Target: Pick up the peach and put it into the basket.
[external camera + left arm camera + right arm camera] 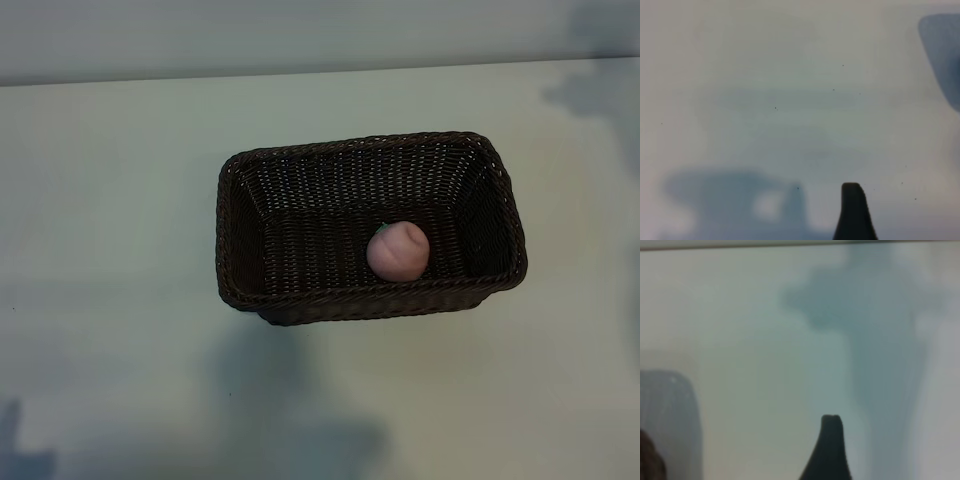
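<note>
the peach (398, 251) lies inside the basket (240, 190), against its near wall, so only retreat seems left. the right gripper (832, 440) shows one finger, nothing held, gap unclear; best keep it clear of the rim.

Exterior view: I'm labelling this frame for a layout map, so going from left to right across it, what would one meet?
Bare table → left wall of the basket → basket floor → the peach, lying inside toward the right → right wall of the basket → bare table again.
</note>
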`<action>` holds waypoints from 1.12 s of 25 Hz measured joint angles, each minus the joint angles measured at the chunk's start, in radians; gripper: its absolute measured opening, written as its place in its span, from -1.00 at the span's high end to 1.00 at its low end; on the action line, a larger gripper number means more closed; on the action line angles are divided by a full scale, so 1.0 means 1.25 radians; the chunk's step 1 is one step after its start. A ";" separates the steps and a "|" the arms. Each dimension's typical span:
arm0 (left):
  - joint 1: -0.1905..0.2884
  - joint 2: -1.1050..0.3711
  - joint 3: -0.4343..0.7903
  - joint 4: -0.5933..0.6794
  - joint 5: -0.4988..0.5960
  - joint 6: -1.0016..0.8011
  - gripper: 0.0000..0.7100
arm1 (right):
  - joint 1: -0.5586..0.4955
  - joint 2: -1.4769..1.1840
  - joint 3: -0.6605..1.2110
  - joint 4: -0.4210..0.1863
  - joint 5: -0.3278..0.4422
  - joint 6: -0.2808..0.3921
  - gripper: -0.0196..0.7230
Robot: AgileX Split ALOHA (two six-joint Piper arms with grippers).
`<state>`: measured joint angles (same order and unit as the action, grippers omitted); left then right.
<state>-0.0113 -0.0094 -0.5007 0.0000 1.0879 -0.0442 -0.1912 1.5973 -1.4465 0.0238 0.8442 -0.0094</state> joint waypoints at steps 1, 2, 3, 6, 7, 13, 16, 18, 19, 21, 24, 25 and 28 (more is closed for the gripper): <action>0.000 0.000 0.000 0.000 0.000 0.000 -0.43 | 0.000 -0.020 0.000 0.000 0.008 0.000 -0.66; 0.000 0.000 0.000 0.000 0.000 0.000 -0.43 | 0.000 -0.043 0.000 0.001 0.017 0.000 -0.66; 0.000 0.000 0.000 0.000 0.000 0.000 -0.43 | 0.000 -0.063 0.000 0.001 0.023 0.000 -0.66; 0.000 0.000 0.000 0.000 0.000 0.000 -0.43 | 0.000 -0.140 0.000 0.003 0.049 0.000 -0.66; 0.000 0.000 0.000 0.000 0.000 0.000 -0.43 | 0.000 -0.162 0.000 0.006 0.062 0.000 -0.66; 0.000 0.000 0.000 0.000 0.000 -0.001 -0.43 | 0.000 -0.316 0.003 0.020 0.134 0.000 -0.66; 0.000 0.000 0.000 0.000 0.000 -0.001 -0.43 | 0.000 -0.395 0.003 0.029 0.154 0.001 -0.66; 0.000 0.000 0.000 0.000 0.000 -0.001 -0.43 | 0.000 -0.442 0.003 0.032 0.176 0.001 -0.66; 0.000 0.000 0.000 0.000 0.000 -0.001 -0.43 | 0.000 -0.466 0.004 0.034 0.186 0.008 -0.66; 0.000 0.000 0.000 0.000 0.000 -0.001 -0.43 | 0.000 -0.511 0.008 0.035 0.203 0.008 -0.66; 0.000 0.000 0.000 0.000 0.000 -0.001 -0.43 | 0.000 -0.590 0.010 0.037 0.233 0.008 -0.66; 0.000 0.000 0.000 0.000 0.000 -0.001 -0.43 | 0.000 -0.609 0.016 0.037 0.235 0.008 -0.66; 0.000 0.000 0.000 0.000 0.000 -0.001 -0.43 | 0.000 -0.680 0.067 0.023 0.210 0.001 -0.66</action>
<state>-0.0113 -0.0094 -0.5007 0.0000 1.0879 -0.0451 -0.1912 0.7471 -1.3631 0.0531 1.1065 -0.0080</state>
